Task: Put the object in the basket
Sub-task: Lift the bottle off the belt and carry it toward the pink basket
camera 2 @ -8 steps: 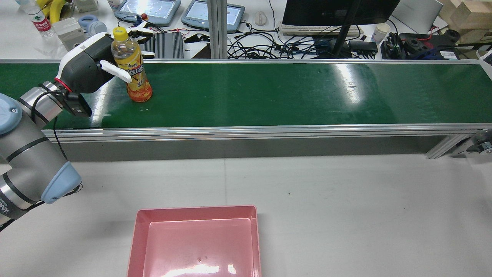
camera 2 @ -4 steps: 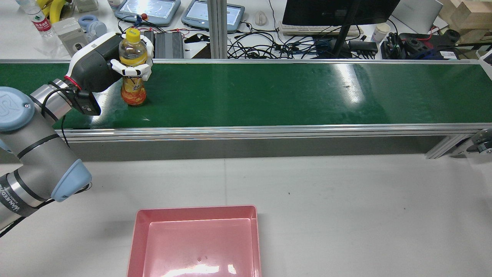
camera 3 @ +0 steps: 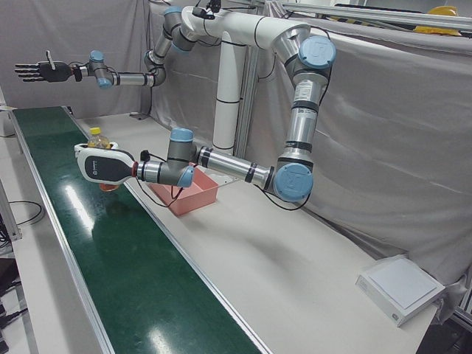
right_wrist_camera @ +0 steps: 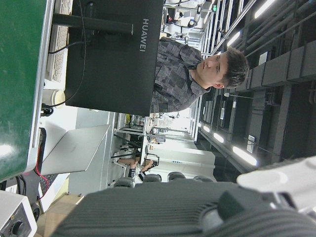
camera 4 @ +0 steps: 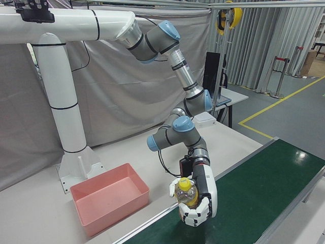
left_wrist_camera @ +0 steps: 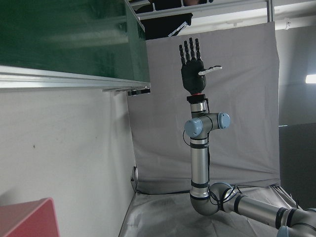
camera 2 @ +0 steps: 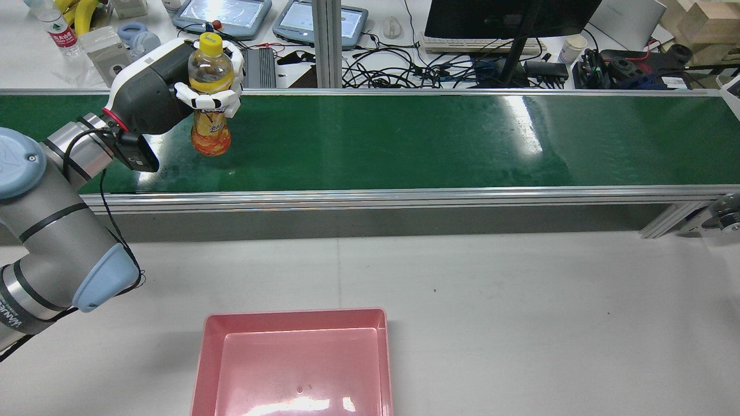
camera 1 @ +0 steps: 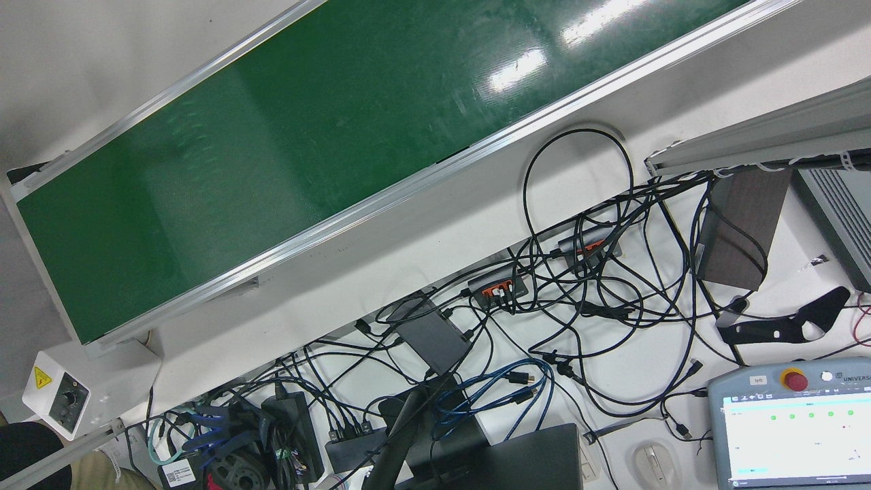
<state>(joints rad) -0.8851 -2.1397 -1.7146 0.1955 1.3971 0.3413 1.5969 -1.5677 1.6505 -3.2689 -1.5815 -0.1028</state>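
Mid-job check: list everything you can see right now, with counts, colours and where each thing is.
bottle: one, yellow cap, orange drink, in the left hand's grasp over the belt's left end in the rear view
basket: one, pink, nothing in it, on the table near the robot
conveyor belt: one, green, across the station
table: one, white, between belt and robot
monitor: one, black, beyond the belt
teach pendants: two, grey, beyond the belt
cables: a tangle, mostly black, beside the monitor
person: one, patterned shirt, behind the monitor
left hand: black and white, closed on the bottle
right hand: black, raised, open, holding nothing
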